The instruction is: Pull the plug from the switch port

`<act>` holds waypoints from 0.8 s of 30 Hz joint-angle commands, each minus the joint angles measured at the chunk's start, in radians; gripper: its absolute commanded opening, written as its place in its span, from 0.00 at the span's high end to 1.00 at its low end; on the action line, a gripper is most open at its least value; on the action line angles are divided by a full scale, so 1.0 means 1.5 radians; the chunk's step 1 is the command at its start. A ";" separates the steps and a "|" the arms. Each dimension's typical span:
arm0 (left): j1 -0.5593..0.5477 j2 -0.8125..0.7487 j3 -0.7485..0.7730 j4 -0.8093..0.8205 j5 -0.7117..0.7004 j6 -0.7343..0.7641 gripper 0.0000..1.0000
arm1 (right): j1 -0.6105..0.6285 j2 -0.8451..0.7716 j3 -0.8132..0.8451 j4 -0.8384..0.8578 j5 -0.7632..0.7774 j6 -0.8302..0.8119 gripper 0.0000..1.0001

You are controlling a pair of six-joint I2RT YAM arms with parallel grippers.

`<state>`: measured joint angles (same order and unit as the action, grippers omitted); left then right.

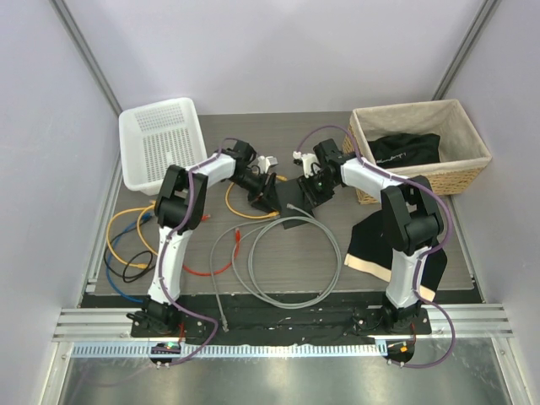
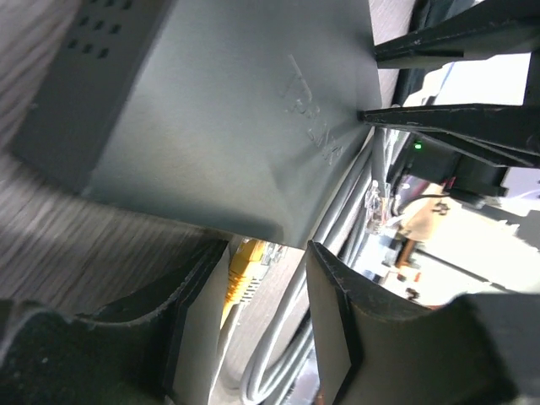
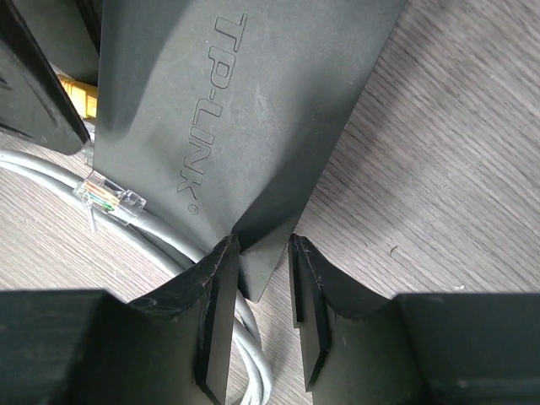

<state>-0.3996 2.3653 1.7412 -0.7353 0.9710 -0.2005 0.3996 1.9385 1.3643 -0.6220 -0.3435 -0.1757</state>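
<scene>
The switch (image 3: 228, 110) is a flat matte-black box tilted up off the wooden table. My right gripper (image 3: 263, 245) is part open around its near corner. At the opposite edge a yellow plug (image 2: 243, 268) reaches up under the switch (image 2: 211, 118); whether it sits in a port is hidden. My left gripper (image 2: 266, 253) is open around that plug, which lies close to the left pad (image 2: 198, 337). In the top view both grippers meet mid-table, the left gripper (image 1: 268, 194) facing the right gripper (image 1: 310, 191).
A loose grey cable with a clear plug (image 3: 110, 196) lies across the switch, coiled (image 1: 287, 261) toward the front. Yellow, blue and black cables (image 1: 126, 245) lie left, a red one (image 1: 215, 257) beside them. White basket (image 1: 160, 143) back left, wicker basket (image 1: 460, 177) back right, black-and-cream cloth (image 1: 375, 245).
</scene>
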 commanded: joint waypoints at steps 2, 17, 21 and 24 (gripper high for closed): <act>-0.051 0.033 -0.053 0.086 -0.170 0.080 0.55 | 0.012 0.059 -0.009 -0.010 0.000 0.006 0.63; -0.050 0.041 -0.047 0.046 -0.070 0.210 0.55 | 0.017 0.056 -0.012 -0.002 0.001 0.005 0.63; -0.049 0.050 -0.007 -0.035 -0.055 0.293 0.55 | 0.017 0.057 -0.012 -0.003 0.003 0.003 0.63; -0.050 0.056 0.008 -0.065 -0.076 0.326 0.57 | 0.017 0.057 -0.012 -0.001 0.004 0.002 0.62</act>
<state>-0.4255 2.3581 1.7523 -0.7689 1.0061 0.1081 0.3950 1.9530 1.3785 -0.6338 -0.3611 -0.1585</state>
